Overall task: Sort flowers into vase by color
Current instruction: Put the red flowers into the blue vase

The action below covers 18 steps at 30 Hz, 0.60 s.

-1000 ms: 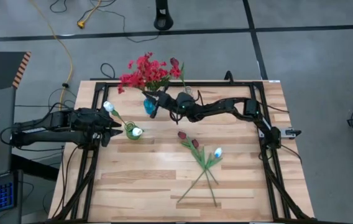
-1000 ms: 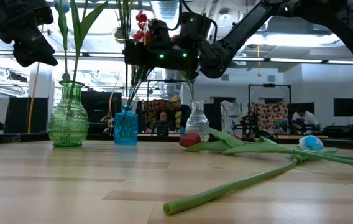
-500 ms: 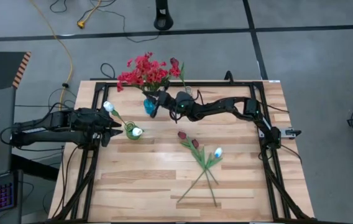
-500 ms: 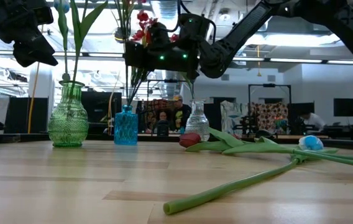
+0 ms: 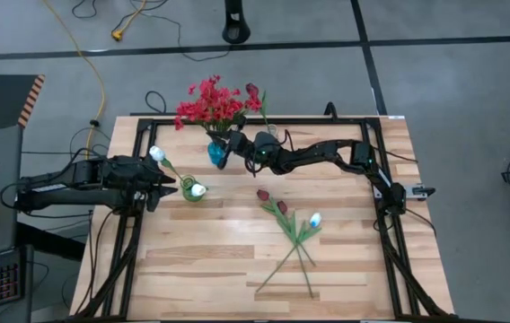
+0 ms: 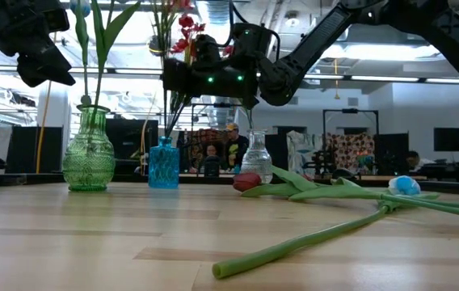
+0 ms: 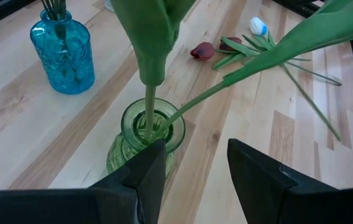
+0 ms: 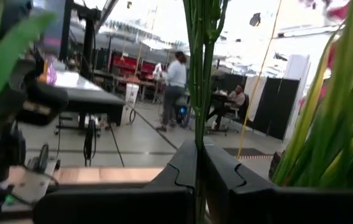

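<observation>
Red blossoms [image 5: 212, 100] stand on green stems in a blue vase [image 5: 215, 153] at the far middle. My right gripper [image 5: 227, 149] is above that vase, shut on the stems [image 8: 199, 74]. A green vase [image 5: 192, 190] holds two white tulips [image 5: 157, 153]. My left gripper [image 7: 192, 171] is open and empty just left of it. A clear vase [image 6: 256, 158] holds a maroon tulip [image 5: 252, 91]. Two maroon tulips [image 5: 271, 201] and a white tulip [image 5: 314, 219] lie flat on the table. My right gripper pinches the red flowers' green stems [image 8: 199, 134] between its two fingers, partway up, above the blue vase's mouth. The fingers come level from the table's right and lie across the stems. The stems stand nearly upright, their lower ends [image 6: 167, 121] in the vase.
The loose flowers' long stems [image 5: 284, 260] cross on the near middle of the table. A black frame [image 5: 373, 170] edges the table on its left, right and far sides. People show in the room beyond the table [image 6: 231, 145].
The red blossoms have swung a little toward the table's right while their stems stay in my right gripper's hold and in the blue vase.
</observation>
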Available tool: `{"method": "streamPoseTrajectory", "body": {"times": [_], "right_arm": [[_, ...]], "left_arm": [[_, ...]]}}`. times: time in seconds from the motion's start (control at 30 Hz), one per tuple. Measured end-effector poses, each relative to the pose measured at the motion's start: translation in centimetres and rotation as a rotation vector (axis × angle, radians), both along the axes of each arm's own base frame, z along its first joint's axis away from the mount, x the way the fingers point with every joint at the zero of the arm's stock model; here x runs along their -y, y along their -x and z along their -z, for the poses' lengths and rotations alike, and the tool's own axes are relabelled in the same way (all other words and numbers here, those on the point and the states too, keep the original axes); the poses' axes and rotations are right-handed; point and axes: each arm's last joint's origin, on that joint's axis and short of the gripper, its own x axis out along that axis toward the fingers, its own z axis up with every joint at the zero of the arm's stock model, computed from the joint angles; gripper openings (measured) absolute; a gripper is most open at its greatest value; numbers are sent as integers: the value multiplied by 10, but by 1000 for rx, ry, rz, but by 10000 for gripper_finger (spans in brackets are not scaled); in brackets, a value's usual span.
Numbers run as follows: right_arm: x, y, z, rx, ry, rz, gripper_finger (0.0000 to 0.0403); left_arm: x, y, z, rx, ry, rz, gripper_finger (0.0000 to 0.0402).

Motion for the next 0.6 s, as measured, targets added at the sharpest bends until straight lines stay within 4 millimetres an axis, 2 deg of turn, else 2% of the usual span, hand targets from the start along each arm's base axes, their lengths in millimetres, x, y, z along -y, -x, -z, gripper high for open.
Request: {"method": "streamPoseTrajectory", "body": {"times": [0.6], "right_arm": [[1,-1,4,-36,-32,17,38]], "left_arm": [[0,0,0,0,0,-1,160]]}}
